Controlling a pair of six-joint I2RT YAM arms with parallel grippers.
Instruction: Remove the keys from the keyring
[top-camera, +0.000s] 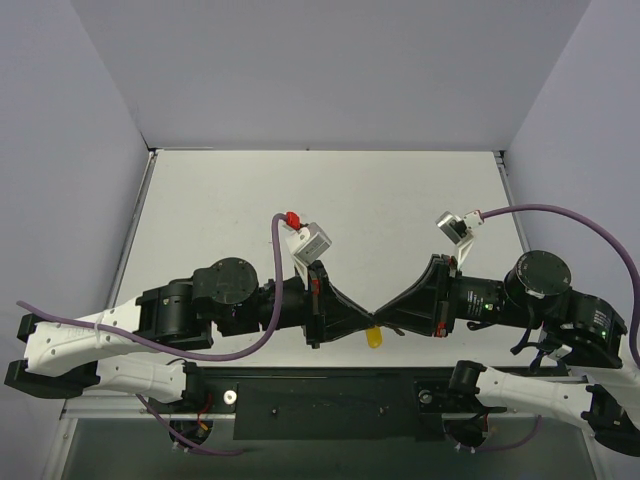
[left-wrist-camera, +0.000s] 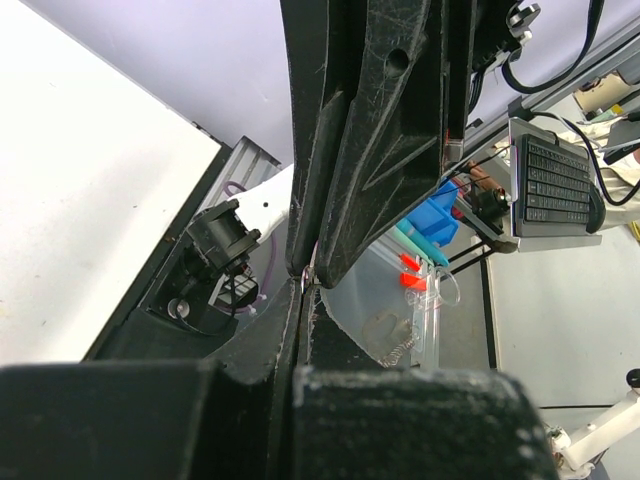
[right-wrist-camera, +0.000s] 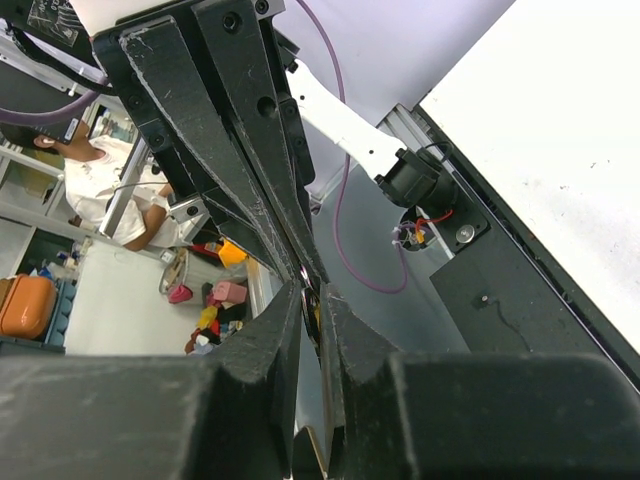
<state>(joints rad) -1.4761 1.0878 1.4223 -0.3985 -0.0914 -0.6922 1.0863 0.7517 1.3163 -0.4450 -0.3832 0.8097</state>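
Starting at your left hand (top-camera: 362, 322): its fingers are pressed fully together, and they meet your right hand (top-camera: 388, 316) tip to tip. The right hand's fingers leave only a hairline slit in its own wrist view. What either hand actually pinches you cannot tell, because the meeting point is too cramped. Just below that point hangs the tiny yellow-orange oblong keyring (top-camera: 374, 338), in the air over the near strip of the white counter (top-camera: 330, 200). The tiny silver-grey metal key is too small to make out and is presumably hidden between the tips.

Your main risk, as I judge it, is that both pinches look shallow. A crooked pull could let the keyring slip and drop toward the black base plate (top-camera: 330, 400). If both hands are squeezing the same piece, nothing will separate.
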